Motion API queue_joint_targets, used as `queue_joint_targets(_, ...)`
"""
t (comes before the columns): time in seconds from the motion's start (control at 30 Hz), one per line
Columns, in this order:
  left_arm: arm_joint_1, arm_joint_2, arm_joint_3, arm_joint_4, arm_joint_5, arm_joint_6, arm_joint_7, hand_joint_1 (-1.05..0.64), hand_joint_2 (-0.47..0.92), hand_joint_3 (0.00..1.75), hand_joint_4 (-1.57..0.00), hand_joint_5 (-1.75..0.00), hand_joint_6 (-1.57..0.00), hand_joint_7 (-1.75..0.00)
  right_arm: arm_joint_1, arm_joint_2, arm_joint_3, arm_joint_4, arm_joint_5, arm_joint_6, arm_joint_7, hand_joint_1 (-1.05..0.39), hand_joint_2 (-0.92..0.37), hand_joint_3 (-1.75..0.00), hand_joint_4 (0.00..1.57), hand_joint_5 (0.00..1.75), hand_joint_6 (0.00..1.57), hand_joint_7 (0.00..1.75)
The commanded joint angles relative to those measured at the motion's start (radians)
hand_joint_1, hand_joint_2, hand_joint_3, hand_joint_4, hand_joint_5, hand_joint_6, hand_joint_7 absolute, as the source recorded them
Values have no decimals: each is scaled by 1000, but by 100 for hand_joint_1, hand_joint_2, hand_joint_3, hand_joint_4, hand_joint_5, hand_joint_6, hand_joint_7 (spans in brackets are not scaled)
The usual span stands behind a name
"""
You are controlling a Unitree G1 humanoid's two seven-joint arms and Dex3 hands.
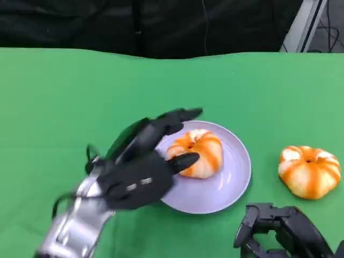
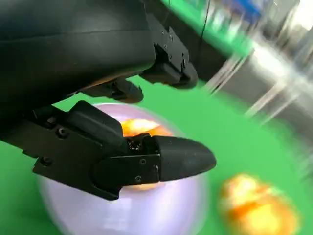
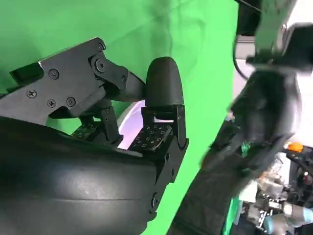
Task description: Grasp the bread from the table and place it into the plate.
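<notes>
A round orange-and-white bread [image 1: 198, 152] lies on the lavender plate [image 1: 236, 174] at the table's middle. My left hand [image 1: 141, 171] hovers over the plate's left rim with its fingers spread: one finger [image 1: 183, 114] reaches past the bread, and the thumb tip sits right beside it. The left wrist view shows the same bread [image 2: 141, 126] behind the thumb [image 2: 181, 157], resting on the plate [image 2: 146, 215]. A second bread [image 1: 309, 171] sits on the green cloth to the right of the plate. My right hand [image 1: 282, 230] rests low at the front right, holding nothing.
Green cloth [image 1: 64, 107] covers the whole table, and dark background lies beyond its far edge. The second bread [image 2: 257, 205] appears blurred in the left wrist view. In the right wrist view my right hand [image 3: 98, 147] is seen, with a sliver of the plate [image 3: 133, 116] behind its fingers.
</notes>
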Motion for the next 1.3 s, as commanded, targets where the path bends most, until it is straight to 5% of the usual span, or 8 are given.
queue_joint_targets(0.03,43,-3,56,-15,-73,-51,11,-80,92,52,-71,-8,-52,-3,7,-14,-5,-3,-5,-5,-11,-10,-63,-95,85,142,86,118)
queue_joint_targets(0.53,182,-47,101,-152,-246,-50,-58,-75,92,45,-74,-3,-56,-1,3,-12,-4,4,15,3,8,-12,-63,-93,84,144,85,118)
queue_joint_targets(1.0,252,-60,125,-135,-287,-170,-70,-74,92,49,-78,-2,-56,-1,2,-14,-7,6,15,1,10,-12,-62,-95,84,145,85,117)
queue_joint_targets(1.13,402,-82,166,-103,-441,-283,-151,-70,92,43,-83,-3,-58,-1,0,-18,-9,13,14,-6,13,-11,-63,-94,84,144,85,117)
queue_joint_targets(1.3,414,-92,180,-89,-471,-304,-186,-69,92,41,-84,-3,-59,-1,1,-18,-10,12,16,-1,17,-11,-63,-94,83,145,85,117)
